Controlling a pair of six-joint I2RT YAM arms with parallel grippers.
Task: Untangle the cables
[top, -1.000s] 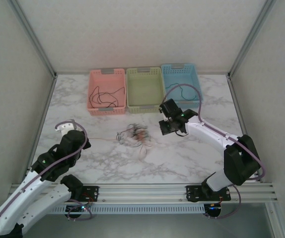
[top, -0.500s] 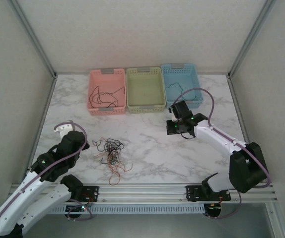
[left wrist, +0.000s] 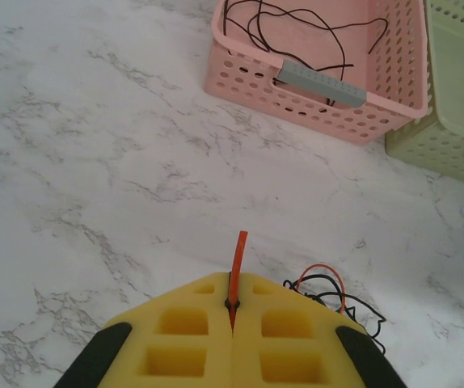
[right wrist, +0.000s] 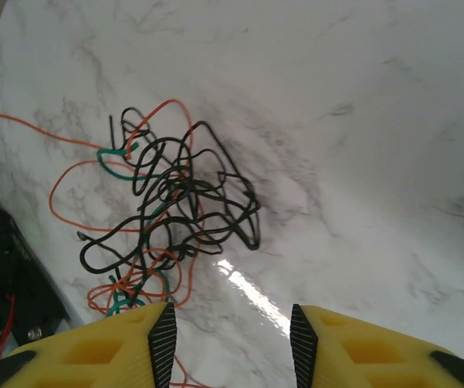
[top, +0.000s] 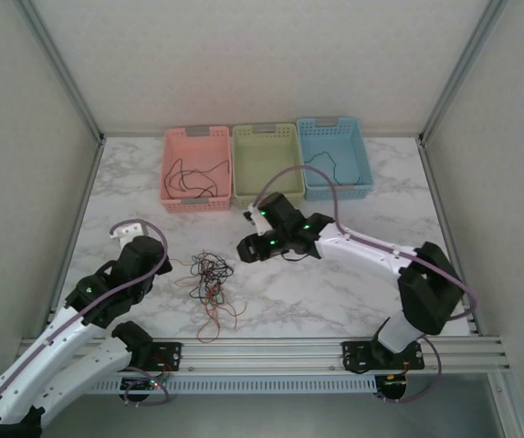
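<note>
Tangled bundle of thin black, orange and green cables (top: pixel 209 276) is lying on the white marbled worktop (top: pixel 335 292), left of centre, between the two arms. Left gripper (left wrist: pixel 232 301) is sitting just left of it, jaws clamped together on a thin orange cable strand (left wrist: pixel 238 259). Right gripper (right wrist: pixel 228 343) is pointing at the bundle from just right of it, jaws apart, gripping nothing. Pink perforated plastic basket (left wrist: pixel 329 81) at the back is holding a loose black cable (left wrist: pixel 297 20).
</note>
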